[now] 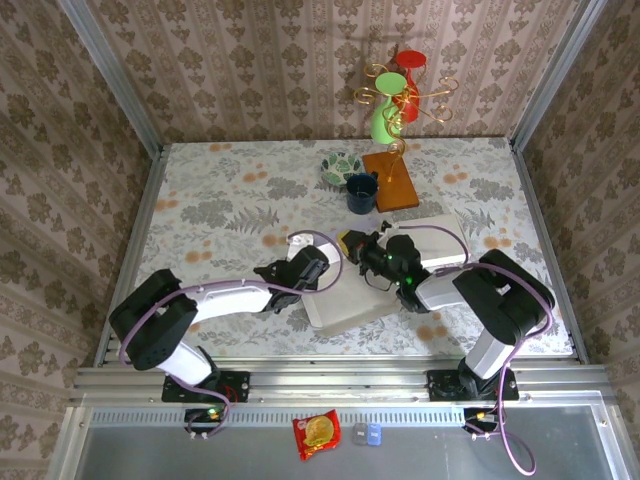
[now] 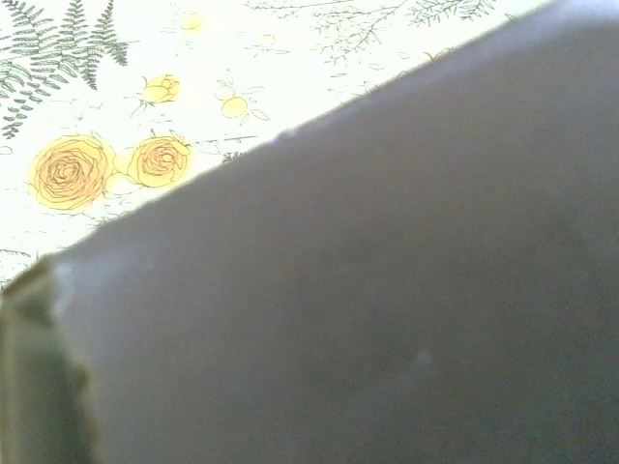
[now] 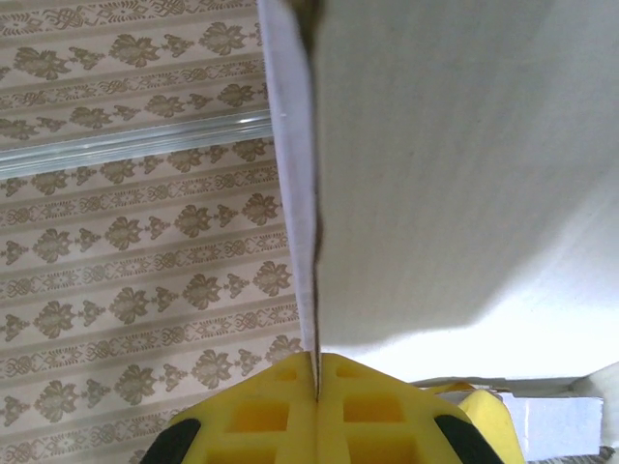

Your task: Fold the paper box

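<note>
Between our left claw [image 1: 308, 268] and our right claw [image 1: 352, 245] lies the white paper box [image 1: 345, 300], partly flattened on the flowered tablecloth [image 1: 220, 200]. The right claw is at the box's far edge. On its wrist camera we see the yellow fingers [image 3: 387, 416] pressed together on a thin white flap of the box. The flap rises edge-on from the fingertips, and a broad white panel spreads to the right of them. The left claw sits against the box's left edge, just across from the right claw. We cannot tell whether it is wide, narrow or gripping, since its wrist camera gives us a dark, blurred panel [image 2: 387, 290] close up, with tablecloth past it. Beyond the right claw, apart from the box, stand a dark blue cup [image 1: 361, 193], a wooden board [image 1: 390, 180] and a patterned bowl [image 1: 341, 166].
</note>
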